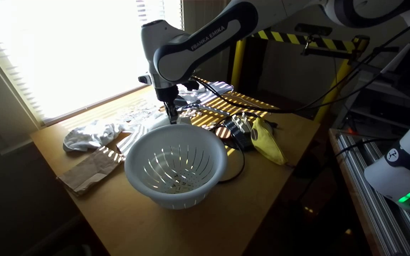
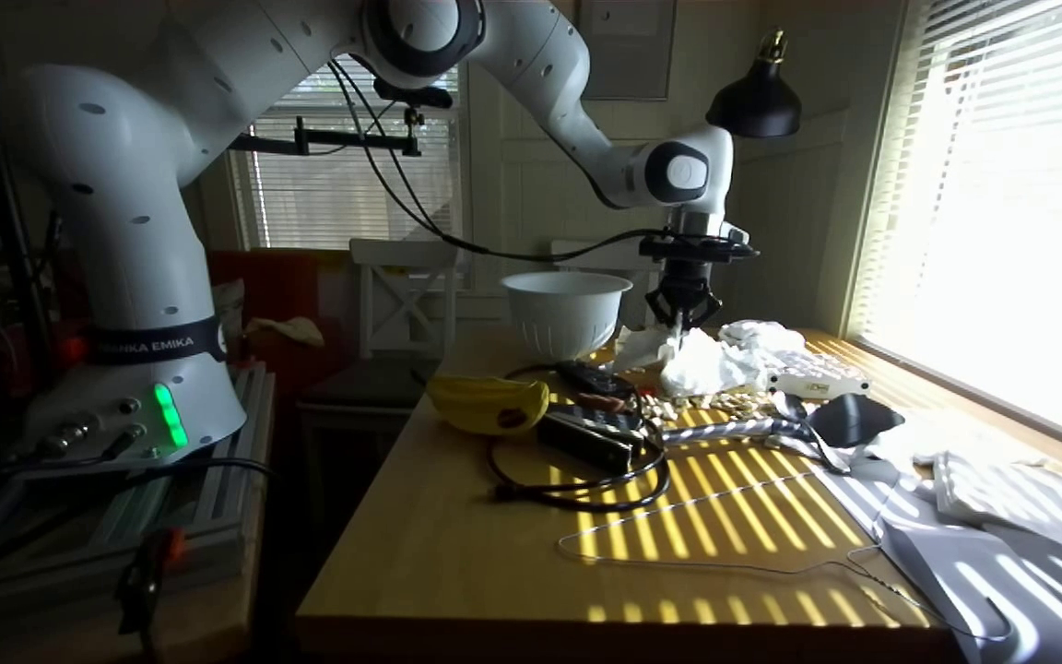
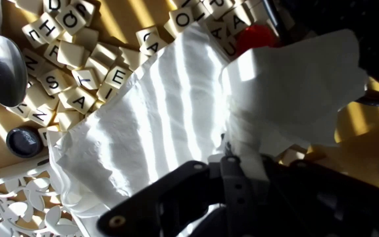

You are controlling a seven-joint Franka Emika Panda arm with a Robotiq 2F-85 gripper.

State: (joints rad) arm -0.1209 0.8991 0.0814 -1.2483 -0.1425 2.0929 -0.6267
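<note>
The white sheet (image 3: 150, 121) rests on the tabletop (image 1: 219, 227) between the pale colander (image 1: 176, 167) and the window-side edge; the fingers (image 3: 235, 187) stand nearly together, pinching a raised fold of it. Farther right in an exterior view come a dark block (image 1: 242, 137) and, near the robot-side edge, a yellow item (image 1: 269, 145) with a dark patch.

A white bowl (image 2: 565, 314) with thin slits stands on the tabletop (image 2: 457, 553) in both exterior views. Near it are a yellow thing (image 2: 485, 406) with a dark spot and a looped black cord (image 2: 600, 506). Brown paper (image 1: 89, 170) lies by the tabletop's edge. In the wrist view, letter tiles (image 3: 72, 54) lie in a messy pile, with a dark spoon (image 3: 3, 69) next to them. Behind the tabletop are a black lamp (image 2: 754, 100) and a white chair (image 2: 402, 252).
</note>
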